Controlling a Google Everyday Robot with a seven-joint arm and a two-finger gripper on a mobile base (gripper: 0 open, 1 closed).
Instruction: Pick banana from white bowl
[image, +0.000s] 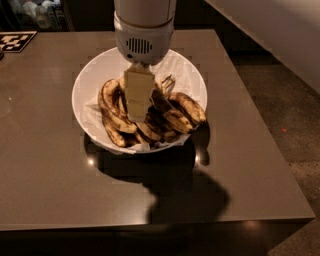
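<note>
The white bowl (95, 75) stands at the middle back of the brown table and holds a pile of overripe, brown-speckled bananas. A paler yellow banana (111, 107) lies along the left side of the pile; darker ones (186, 109) lie to the right. My gripper (137, 112) hangs straight down from the white arm (144, 30) above the middle of the pile and covers the bananas under it. What lies there is hidden.
The brown table (60, 190) ends in a front edge near the bottom and a right edge by the dark floor (285, 115). A black-and-white marker tag (15, 41) lies at the back left. A white paper liner shows under the bananas.
</note>
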